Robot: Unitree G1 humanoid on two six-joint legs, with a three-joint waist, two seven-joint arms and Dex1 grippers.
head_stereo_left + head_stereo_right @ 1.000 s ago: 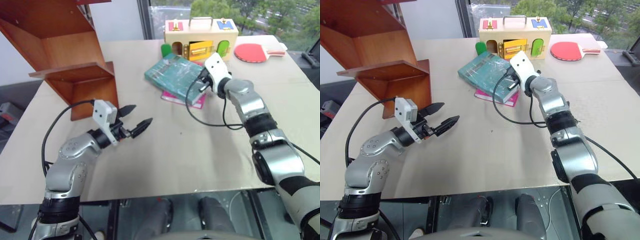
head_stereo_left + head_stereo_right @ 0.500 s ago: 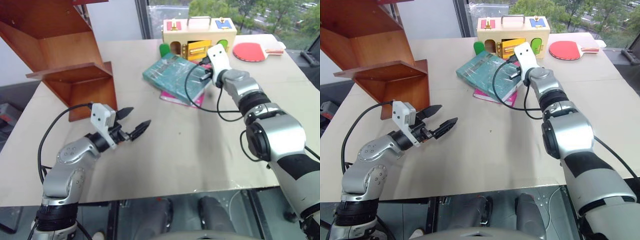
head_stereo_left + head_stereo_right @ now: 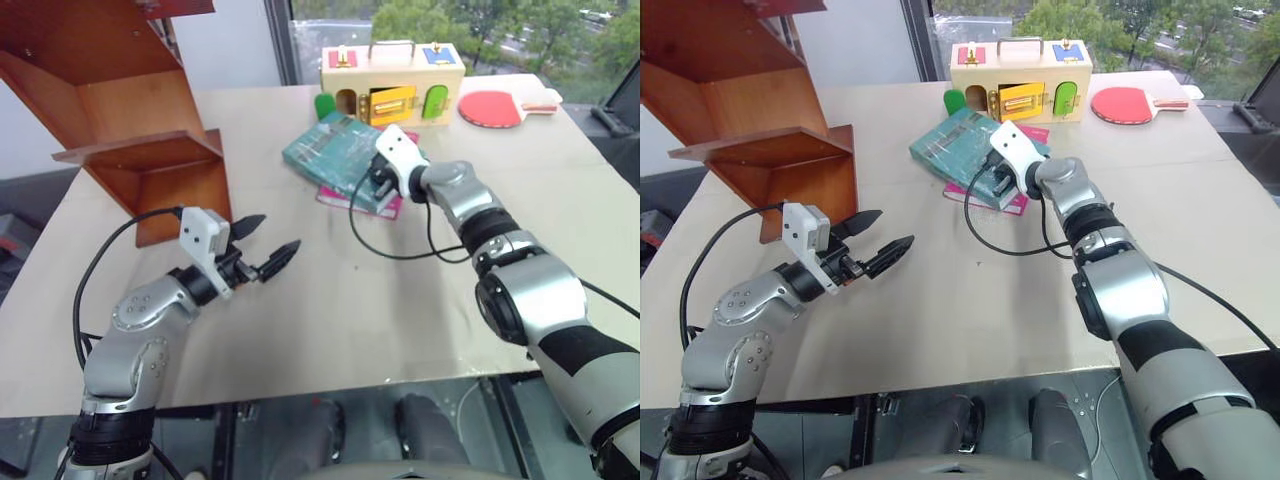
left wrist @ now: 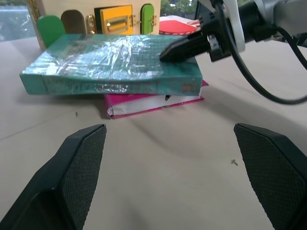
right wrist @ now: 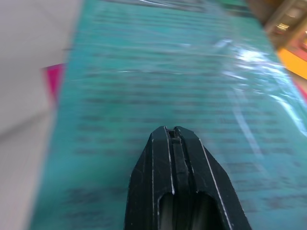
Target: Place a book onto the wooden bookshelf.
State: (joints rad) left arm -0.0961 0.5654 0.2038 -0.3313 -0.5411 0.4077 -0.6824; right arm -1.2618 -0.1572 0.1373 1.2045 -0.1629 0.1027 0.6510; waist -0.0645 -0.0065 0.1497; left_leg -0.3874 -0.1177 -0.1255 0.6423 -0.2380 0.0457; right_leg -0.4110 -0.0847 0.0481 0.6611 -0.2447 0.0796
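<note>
Resting on a thinner magenta-pink book [image 4: 153, 101], the thick teal-green book [image 3: 335, 152] lies well apart from the reddish-brown wooden bookshelf [image 3: 130, 130] — right end effector [image 4: 165, 53] pressed together on its cover, probably to slide it; left end effector [image 3: 268, 245] spread, waiting.

The thick teal-green book [image 3: 340, 152] with a glossy, faintly patterned cover lies flat just above the frame's centre, stacked askew on a thinner book, its spine toward my left hand. The reddish-brown polished wooden bookshelf [image 3: 130, 120] fills the upper left, slanted sides and open shelves, well apart from it.
</note>
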